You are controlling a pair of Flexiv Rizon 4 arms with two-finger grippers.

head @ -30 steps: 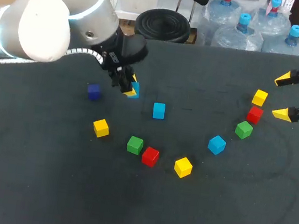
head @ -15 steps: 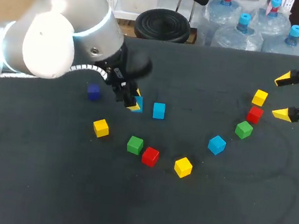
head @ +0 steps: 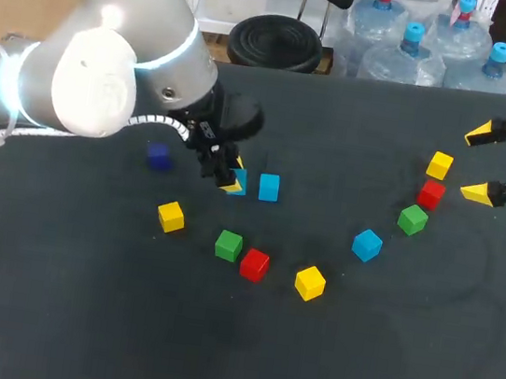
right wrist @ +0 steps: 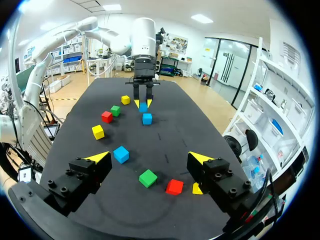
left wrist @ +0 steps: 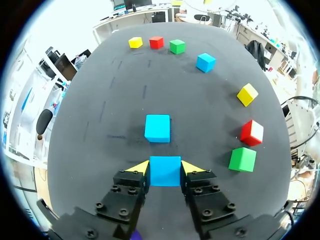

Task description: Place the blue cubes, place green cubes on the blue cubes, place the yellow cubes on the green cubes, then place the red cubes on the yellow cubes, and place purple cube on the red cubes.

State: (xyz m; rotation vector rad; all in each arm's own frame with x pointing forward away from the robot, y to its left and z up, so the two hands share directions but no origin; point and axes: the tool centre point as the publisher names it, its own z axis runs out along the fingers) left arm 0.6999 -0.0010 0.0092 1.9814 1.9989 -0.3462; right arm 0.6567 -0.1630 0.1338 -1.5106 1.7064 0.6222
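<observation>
Left gripper (left wrist: 165, 169) clenched on blue cube (left wrist: 165, 173); second blue cube (left wrist: 157, 128) just ahead of the fingertips. Right gripper (right wrist: 149, 158) released, spread wide; green cube (right wrist: 148, 178) ahead between its fingers, untouched.

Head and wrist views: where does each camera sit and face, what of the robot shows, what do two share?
Head view: above, behind, looking down on table; left arm, right gripper.
Left wrist view: on left wrist, along left gripper shut on blue cube.
Right wrist view: on right wrist, facing across table; right gripper, open.
Shared: both wrist views show that cube.
</observation>
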